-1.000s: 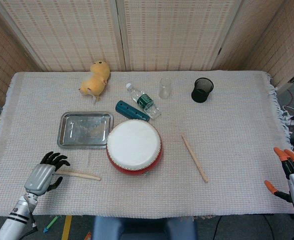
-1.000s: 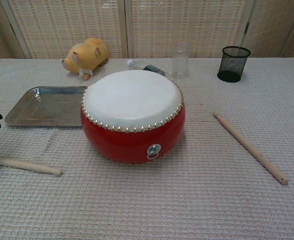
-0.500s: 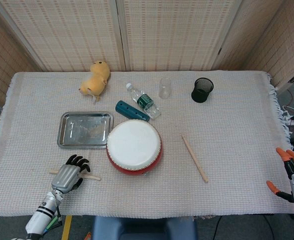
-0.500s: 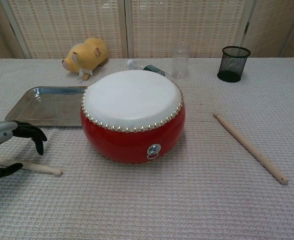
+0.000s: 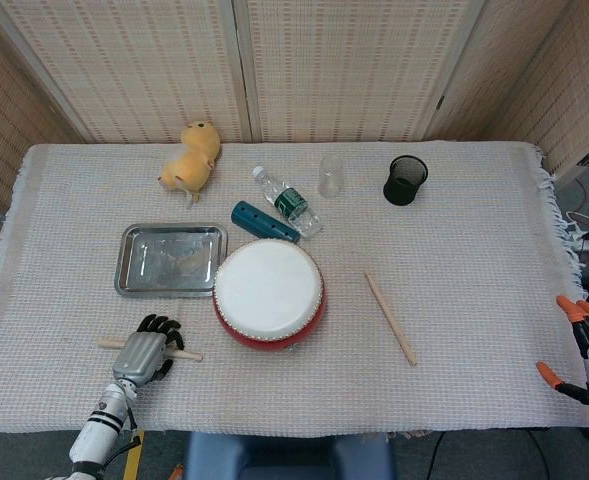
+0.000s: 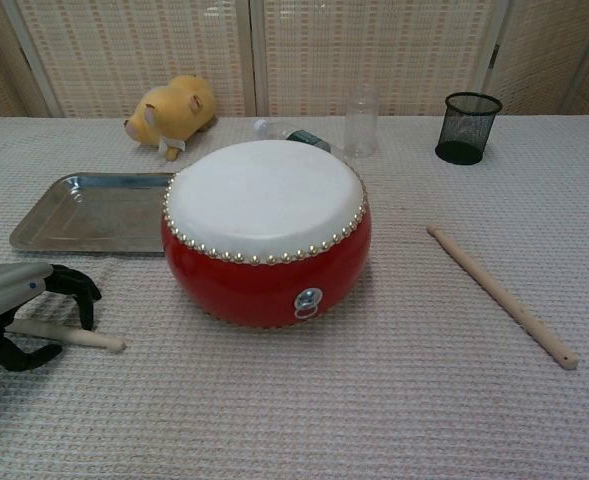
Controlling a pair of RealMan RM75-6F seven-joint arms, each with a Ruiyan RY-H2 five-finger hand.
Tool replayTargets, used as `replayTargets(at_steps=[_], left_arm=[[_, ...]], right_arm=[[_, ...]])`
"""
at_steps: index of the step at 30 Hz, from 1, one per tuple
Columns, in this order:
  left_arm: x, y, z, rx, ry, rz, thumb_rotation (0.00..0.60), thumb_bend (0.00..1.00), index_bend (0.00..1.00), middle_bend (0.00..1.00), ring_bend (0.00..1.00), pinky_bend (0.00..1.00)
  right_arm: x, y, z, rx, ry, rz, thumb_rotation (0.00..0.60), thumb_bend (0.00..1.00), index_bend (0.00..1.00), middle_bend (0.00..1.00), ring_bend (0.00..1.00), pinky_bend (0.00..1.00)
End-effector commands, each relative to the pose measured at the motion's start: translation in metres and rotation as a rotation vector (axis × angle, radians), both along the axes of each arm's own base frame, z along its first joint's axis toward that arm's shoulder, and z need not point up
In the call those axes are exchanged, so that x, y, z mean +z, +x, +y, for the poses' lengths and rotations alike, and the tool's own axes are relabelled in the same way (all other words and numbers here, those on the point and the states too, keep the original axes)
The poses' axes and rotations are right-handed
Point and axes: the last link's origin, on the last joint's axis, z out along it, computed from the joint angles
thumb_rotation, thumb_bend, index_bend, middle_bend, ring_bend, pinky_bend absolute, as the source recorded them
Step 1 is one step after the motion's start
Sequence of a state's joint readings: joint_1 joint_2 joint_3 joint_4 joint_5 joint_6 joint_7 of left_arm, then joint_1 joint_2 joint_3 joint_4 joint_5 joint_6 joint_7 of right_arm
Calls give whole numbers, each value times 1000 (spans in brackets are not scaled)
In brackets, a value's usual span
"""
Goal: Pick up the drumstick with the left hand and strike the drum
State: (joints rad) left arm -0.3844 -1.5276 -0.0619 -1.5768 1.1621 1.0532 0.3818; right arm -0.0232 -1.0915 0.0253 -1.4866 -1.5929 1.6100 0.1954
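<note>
The drumstick lies on the desk left of the drum, near the front edge, my left hand arched over it, fingers curled around but not clamped. Open cloth separates its tip from the drum. My right hand hangs spread and empty beyond the desk's right edge.

tray left of drum, w/ drumstick right

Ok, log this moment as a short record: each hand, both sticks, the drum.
left hand: over the near drumstick, fingers curled around it; stick lies on the cloth
right hand: at the table's right edge, fingers apart, holding nothing
second drumstick: right of the drum, untouched
drum: red, centre of table, not yet struck
</note>
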Motion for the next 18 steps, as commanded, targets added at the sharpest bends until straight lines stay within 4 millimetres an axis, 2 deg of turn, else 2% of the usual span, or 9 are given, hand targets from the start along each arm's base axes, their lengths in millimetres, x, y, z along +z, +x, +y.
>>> replayTargets(at_steps=[1,18], left_arm=[[-2,0,1,9,2,-2,600,361,468,199,99,59],[-4,-4,5,51,21,-46,600,363,515,222,100,67]], right_arm=[[0,-1,0,-3,1,-1,600,204,16,140,0,70],[0,-3,-1,-14,5,-1,600,203,16,139,0,70]])
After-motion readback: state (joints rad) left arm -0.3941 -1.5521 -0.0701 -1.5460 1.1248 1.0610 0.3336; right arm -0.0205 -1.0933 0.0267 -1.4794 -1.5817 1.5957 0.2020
